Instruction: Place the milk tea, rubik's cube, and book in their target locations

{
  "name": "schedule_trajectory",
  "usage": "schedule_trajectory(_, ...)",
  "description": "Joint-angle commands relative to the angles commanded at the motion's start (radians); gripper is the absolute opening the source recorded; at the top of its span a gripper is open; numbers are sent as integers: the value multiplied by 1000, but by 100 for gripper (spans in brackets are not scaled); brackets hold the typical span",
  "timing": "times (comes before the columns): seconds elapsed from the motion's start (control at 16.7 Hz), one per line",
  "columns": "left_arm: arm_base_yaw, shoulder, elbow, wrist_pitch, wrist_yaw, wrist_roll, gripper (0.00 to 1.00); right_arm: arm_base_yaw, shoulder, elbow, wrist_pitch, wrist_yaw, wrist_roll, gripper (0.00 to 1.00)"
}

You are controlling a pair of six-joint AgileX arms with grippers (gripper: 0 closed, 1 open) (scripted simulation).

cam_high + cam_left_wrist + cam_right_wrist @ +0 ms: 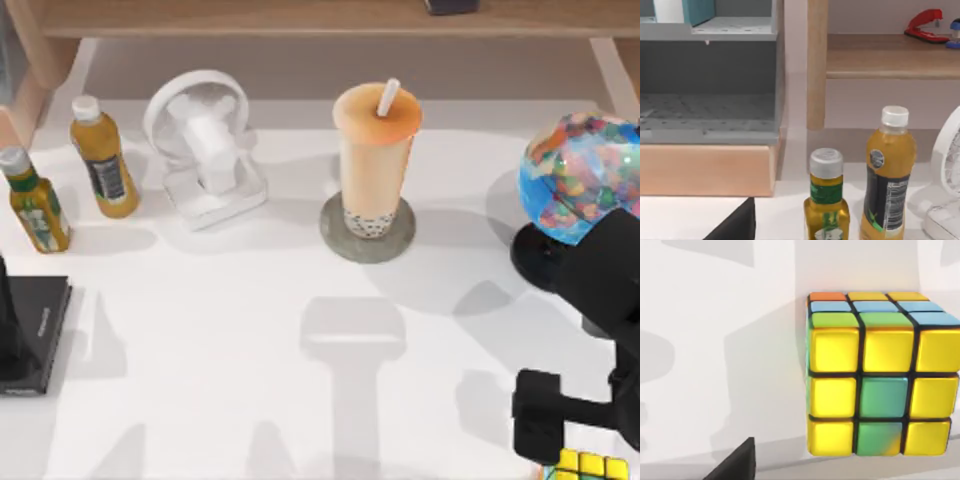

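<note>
**Right arm closing in on the cube**

The right gripper (pixel 560 440) is hovering beside the rubik's cube (pixel 588 466) at the table's (pixel 250 330) near-right edge; I cannot tell its finger state. The milk tea (pixel 373 160) is standing on its coaster (pixel 340 240). An off-centre grasp could be nudging the cube off the edge.

White table (pixel 250 400), soft shadows; wooden shelf (pixel 890 55) behind; grey cabinet (pixel 710 90) beside.
</note>
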Motion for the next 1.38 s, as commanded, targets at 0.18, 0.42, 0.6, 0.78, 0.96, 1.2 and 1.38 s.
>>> schedule_trajectory(0.18,0,0,0,0,0,0,100,-4,-2,-7,6,0,-2,100)
schedule_trajectory(0.42,0,0,0,0,0,0,100,-1,34,-83,118,0,-1,100)
schedule_trajectory(0.6,0,0,0,0,0,0,100,1,72,-158,239,0,2,100)
schedule_trajectory(0.78,0,0,0,0,0,0,100,3,89,-188,276,0,5,100)
schedule_trajectory(0.96,0,0,0,0,0,0,100,3,89,-188,276,0,5,100)
schedule_trajectory(1.2,0,0,0,0,0,0,100,3,89,-188,276,0,5,70)
schedule_trajectory(1.38,0,0,0,0,0,0,100,3,89,-188,276,0,5,47)
